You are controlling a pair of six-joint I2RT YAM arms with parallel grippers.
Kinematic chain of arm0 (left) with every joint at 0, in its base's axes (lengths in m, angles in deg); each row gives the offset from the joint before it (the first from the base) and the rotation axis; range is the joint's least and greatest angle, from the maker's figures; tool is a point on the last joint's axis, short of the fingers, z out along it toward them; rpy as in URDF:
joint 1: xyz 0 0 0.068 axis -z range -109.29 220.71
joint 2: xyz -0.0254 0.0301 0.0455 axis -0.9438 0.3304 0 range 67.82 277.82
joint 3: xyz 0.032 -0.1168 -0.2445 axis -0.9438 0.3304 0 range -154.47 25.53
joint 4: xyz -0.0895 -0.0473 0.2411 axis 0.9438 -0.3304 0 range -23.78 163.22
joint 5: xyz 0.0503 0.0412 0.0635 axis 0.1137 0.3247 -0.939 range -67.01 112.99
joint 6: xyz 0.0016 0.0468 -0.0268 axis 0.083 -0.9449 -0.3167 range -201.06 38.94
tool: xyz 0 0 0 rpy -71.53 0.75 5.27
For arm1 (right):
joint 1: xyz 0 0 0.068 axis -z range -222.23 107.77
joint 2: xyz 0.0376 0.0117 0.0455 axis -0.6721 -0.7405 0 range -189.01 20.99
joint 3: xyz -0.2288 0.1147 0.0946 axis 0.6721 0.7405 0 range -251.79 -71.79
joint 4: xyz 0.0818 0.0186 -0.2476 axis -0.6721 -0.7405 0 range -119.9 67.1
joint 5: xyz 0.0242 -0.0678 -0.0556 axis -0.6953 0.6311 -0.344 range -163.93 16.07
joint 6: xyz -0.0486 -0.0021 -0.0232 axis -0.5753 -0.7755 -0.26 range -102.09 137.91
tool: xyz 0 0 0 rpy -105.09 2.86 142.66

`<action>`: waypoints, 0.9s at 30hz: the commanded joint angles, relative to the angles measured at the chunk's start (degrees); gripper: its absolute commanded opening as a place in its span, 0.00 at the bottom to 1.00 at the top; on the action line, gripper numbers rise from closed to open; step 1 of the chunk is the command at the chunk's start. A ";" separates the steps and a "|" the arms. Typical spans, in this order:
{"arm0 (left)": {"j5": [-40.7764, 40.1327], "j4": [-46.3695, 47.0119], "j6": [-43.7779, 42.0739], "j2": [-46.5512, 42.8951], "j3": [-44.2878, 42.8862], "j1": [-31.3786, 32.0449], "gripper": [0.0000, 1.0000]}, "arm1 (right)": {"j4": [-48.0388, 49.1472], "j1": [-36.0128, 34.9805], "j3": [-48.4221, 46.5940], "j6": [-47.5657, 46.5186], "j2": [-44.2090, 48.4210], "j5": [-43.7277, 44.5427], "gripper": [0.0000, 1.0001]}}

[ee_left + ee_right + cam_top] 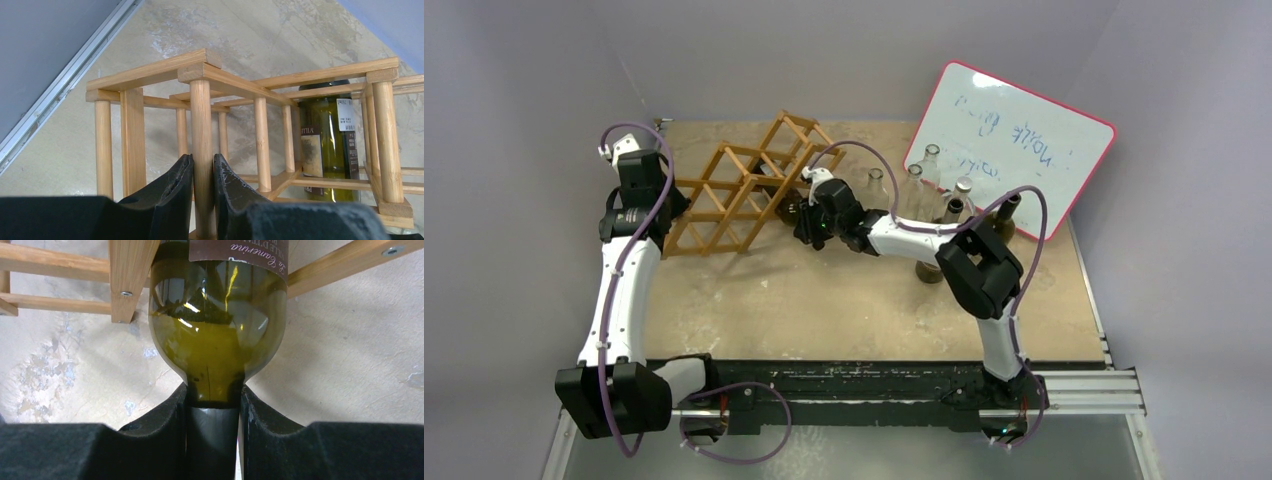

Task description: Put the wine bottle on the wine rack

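The wine rack (729, 190) lies near the back left corner of the table (844, 300). The left gripper (203, 167) is squeezed tight on one of the rack's round wooden posts (202, 120). The right gripper (214, 400) is clamped on the thin neck of the green wine bottle (217, 335). The fat end of the bottle is inside a cell at the right end of the rack, between two slats. Its neck sticks out toward the right edge of the table.

I think the job now is to slide the bottle the rest of the way in. It should go slowly and straight along the cell, so the glass does not bump the wood. The left gripper should let go of the post now and then close again. The right one should let go only when the bottle rests on the slats.

More bottles (929, 165) stand by a whiteboard (1014, 140) near the back right corner. The right arm's elbow is close to them, so it should move gently.
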 commanded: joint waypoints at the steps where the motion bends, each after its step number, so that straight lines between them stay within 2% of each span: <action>1: 4.21 -1.28 -1.15 1.05 -1.21 0.26 0.19 | 10.79 -0.70 -6.42 -0.68 1.49 -0.98 0.14; 15: 4.25 -1.32 -1.21 1.31 -1.52 0.33 0.22 | 7.02 -0.70 -11.34 -0.20 -2.61 1.98 0.34; 22: 3.74 -1.64 -1.21 1.17 -2.07 0.33 0.25 | 7.27 -0.70 -10.46 0.21 -1.95 4.25 0.56; 27: 3.34 -1.84 -1.17 1.13 -2.41 0.33 0.29 | 7.45 -0.70 -9.88 -0.12 -1.19 5.07 0.63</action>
